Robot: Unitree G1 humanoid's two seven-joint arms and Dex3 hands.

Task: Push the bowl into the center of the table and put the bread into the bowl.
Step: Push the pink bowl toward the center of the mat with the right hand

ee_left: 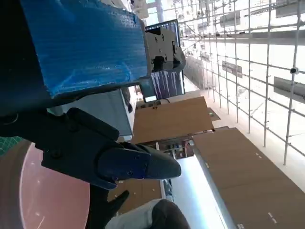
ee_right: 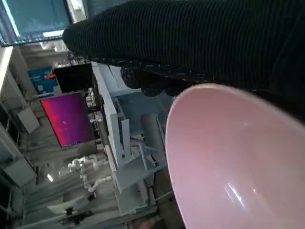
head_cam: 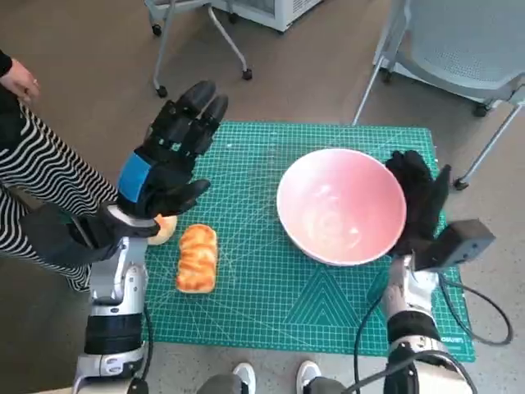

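A large pink bowl [head_cam: 342, 205] stands on the green cutting mat [head_cam: 271, 295], right of its middle. My gloved right hand [head_cam: 421, 197] lies flat against the bowl's right rim, fingers extended. That rim fills the right wrist view as a pink bowl [ee_right: 238, 157] just under the glove [ee_right: 190, 38]. A golden bread loaf [head_cam: 198, 258] lies on the mat's left part. My left hand [head_cam: 172, 156] hovers raised above and left of the bread, fingers spread, holding nothing. In the left wrist view the left hand's fingers [ee_left: 100, 152] stand apart, with the bowl [ee_left: 43, 200] beyond.
A small round bun [head_cam: 163, 229] peeks out beside my left wrist. A person in striped clothing [head_cam: 41, 172] stands at the left. Chair legs on castors [head_cam: 205, 41] and a grey chair [head_cam: 459, 49] stand beyond the mat's far edge.
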